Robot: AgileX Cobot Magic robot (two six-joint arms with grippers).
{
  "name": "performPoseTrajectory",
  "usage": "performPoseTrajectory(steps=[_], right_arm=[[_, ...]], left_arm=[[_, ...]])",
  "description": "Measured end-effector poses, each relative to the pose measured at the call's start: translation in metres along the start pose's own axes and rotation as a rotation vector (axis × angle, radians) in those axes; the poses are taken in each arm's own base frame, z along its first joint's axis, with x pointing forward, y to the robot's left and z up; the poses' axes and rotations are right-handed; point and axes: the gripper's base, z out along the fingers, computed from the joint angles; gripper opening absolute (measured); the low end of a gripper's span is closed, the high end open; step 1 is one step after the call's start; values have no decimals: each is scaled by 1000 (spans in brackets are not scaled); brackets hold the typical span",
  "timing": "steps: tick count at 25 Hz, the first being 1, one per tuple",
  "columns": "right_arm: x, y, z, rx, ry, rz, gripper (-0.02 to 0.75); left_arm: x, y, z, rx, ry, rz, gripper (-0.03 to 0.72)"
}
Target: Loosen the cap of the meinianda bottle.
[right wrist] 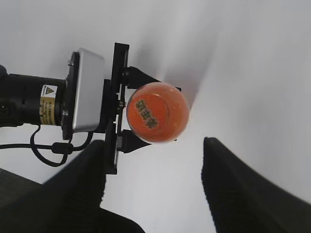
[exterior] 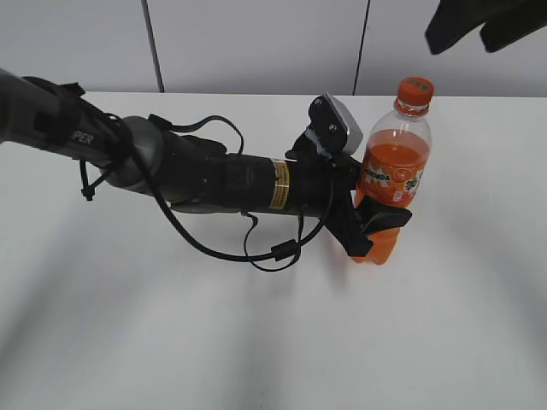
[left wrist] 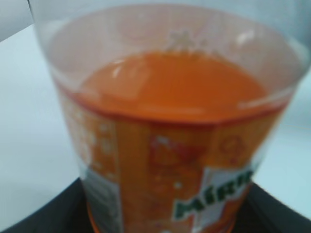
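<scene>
Reading the label first: on the meinianda bottle I can make out white-and-green lettering on the orange band, "…NDA" in the exterior view and "MEIRI…" or similar in the blurred left wrist view, cut off at the frame edge. My left arm carries a yellow sticker near the wrist with print too small for me to read, and "PER" shows in white on the upper link. From the right wrist view I see dark characters printed on top of the cap, not legible.

I see the bottle standing upright on the white table, long axis vertical, cap pointing straight up, right of centre in the exterior view. Orange drink fills it to just above the label.

My left gripper is clamped on the bottle's lower body, below the label, a black finger wrapping across the front of the waist. The arm lies nearly level, reaching in from the left.

My right gripper hangs above, looking straight down on the cap; its two dark fingers stand well apart, one either side of the cap in that view, touching nothing. In the exterior view I find it only as dark shapes at the top right corner.
</scene>
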Motion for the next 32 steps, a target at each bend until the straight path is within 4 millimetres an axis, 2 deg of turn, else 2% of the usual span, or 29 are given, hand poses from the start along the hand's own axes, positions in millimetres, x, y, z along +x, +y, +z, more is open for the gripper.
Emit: performPoseTrajectory(steps=[4, 13, 24, 32], right_arm=[[-7, 8, 17, -10, 32, -15, 466], [-14, 6, 46, -3, 98, 0, 466], [-16, 3, 67, 5, 146, 6, 465], [-16, 3, 68, 5, 151, 6, 378]], left_arm=[[0, 0, 0, 0, 0, 0, 424], [0, 0, 0, 0, 0, 0, 424], [0, 0, 0, 0, 0, 0, 424], [0, 0, 0, 0, 0, 0, 424]])
